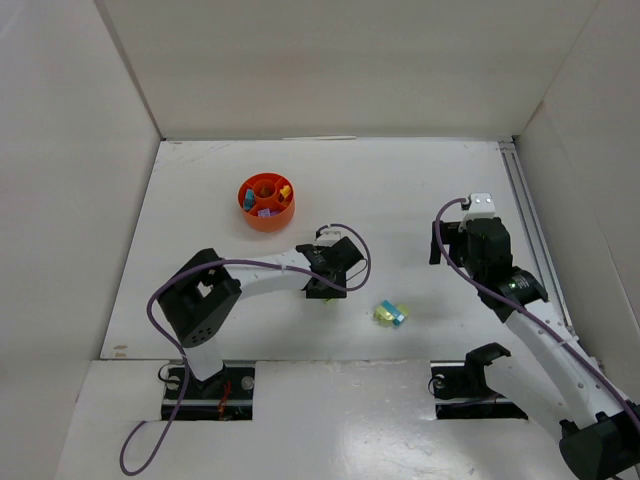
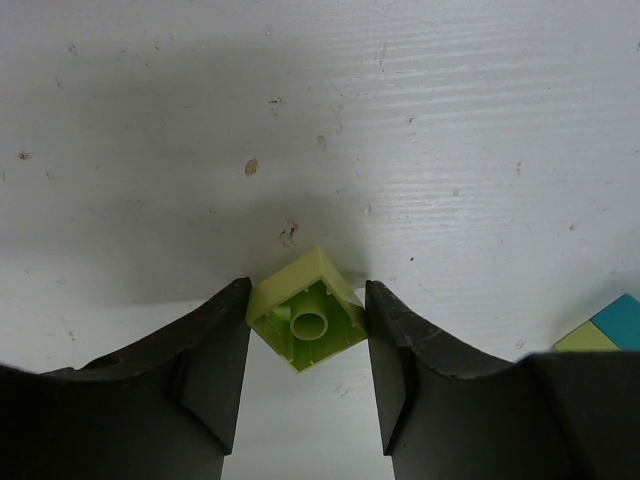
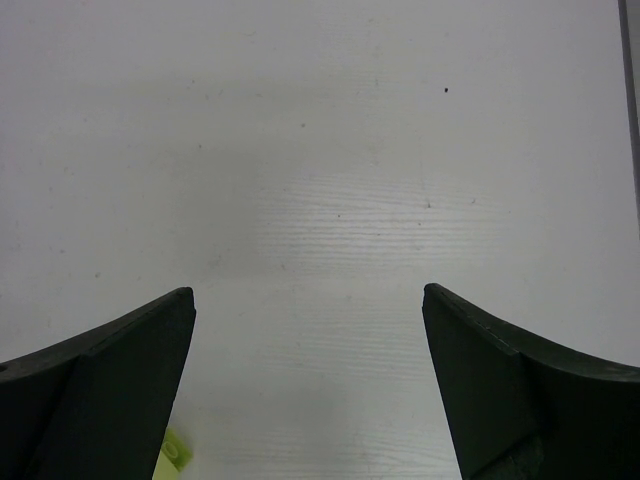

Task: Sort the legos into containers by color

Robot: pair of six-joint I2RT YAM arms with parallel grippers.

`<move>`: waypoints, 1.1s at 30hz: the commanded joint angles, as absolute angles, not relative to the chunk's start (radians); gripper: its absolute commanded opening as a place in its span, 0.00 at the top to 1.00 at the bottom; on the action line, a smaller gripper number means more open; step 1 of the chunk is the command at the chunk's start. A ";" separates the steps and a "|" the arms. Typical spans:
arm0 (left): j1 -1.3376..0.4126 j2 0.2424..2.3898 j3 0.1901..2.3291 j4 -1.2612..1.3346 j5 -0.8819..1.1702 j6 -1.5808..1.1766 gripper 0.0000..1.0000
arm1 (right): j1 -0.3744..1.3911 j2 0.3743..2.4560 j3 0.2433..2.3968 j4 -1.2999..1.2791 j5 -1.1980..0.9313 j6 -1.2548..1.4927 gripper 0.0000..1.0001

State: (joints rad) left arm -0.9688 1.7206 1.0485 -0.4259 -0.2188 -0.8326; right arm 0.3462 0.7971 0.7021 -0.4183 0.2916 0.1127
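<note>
Left wrist view showed the left gripper [image 2: 306,292] with its jaws drawn narrow. One dark finger [image 2: 215,345] pressed on each side corner of a lime brick [image 2: 305,318], so the brick sat pinched between the tips. The brick was turned corner-on, its hollow underside and inner tube facing the lens, low over the white table [image 2: 400,120]. Whether it rested on the surface or hung just off it could not be told. At the lower right edge of that view a cyan brick [image 2: 622,315] lay touching a yellow-green brick [image 2: 585,338], both partly cut off by the frame and the finger. From the top view this pair lay just to the right of the left gripper, near the front edge of the table and between the two arms. The dish [image 1: 266,222] stood well apart from the gripper, farther back and to the left. It held small bricks [image 1: 266,211] in purple, yellow, cyan and orange in its compartments, but they were too small to say which sat in which. The right gripper [image 3: 308,292] was spread wide and held nothing. It hung over bare table on the right side, well apart from the dish and the loose pair.
</note>
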 commanded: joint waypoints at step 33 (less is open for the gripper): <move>-0.316 2.039 2.056 -0.678 -0.223 -0.327 0.70 | 0.232 0.890 0.723 -0.298 0.345 -0.015 0.00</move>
State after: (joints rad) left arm -0.3534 2.0636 2.0022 -0.6323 -0.2329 -0.3622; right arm 0.2554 0.8772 0.6716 -0.3790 0.3553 0.0135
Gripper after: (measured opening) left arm 0.421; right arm 0.995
